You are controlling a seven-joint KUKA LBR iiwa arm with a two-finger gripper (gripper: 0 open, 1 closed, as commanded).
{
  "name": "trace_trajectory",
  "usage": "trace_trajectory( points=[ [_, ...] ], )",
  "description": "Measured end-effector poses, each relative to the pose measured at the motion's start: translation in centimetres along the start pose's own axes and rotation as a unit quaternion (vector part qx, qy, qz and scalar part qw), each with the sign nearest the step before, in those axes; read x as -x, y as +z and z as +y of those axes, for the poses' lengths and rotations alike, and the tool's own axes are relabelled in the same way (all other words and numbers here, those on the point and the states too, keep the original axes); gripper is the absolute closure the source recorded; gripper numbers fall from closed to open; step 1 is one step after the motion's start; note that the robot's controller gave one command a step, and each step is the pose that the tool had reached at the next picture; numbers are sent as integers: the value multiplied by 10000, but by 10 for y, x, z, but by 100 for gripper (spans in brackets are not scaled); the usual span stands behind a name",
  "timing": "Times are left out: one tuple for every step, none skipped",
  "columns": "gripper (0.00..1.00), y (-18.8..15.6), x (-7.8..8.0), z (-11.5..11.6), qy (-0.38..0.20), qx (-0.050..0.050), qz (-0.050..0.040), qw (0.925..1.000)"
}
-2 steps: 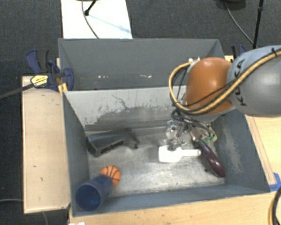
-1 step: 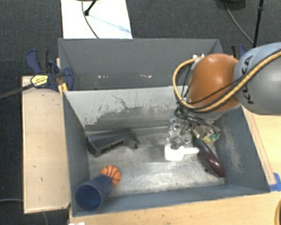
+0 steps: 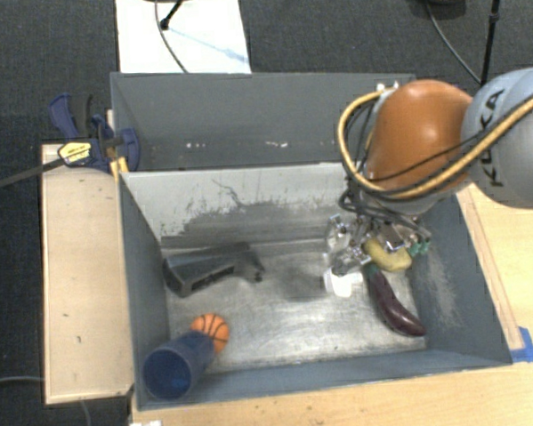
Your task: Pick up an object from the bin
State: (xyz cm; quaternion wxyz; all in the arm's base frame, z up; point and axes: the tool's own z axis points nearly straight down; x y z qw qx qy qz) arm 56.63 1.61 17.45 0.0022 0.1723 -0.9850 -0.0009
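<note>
My gripper (image 3: 361, 240) hangs low over the right half of the bin, under the arm's orange cover. A yellowish rounded thing with a green tip (image 3: 392, 256) sits right against the gripper's lower right side; whether it is gripped I cannot tell. A dark purple eggplant (image 3: 393, 306) lies on the floor just below it, pointing toward the bin's front right corner. A small white thing (image 3: 342, 285) shows on the floor directly under the gripper's left part.
A dark grey wedge-shaped object (image 3: 207, 266) lies in the left half. A small orange ball (image 3: 211, 328) rests next to a blue cup (image 3: 176, 365) lying on its side in the front left corner. Bare floor spans the middle.
</note>
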Motion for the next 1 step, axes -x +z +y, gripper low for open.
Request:
trace_trajectory(
  points=[
    [100,-33,14,-14,-40,-28,-76,10000]
  ],
)
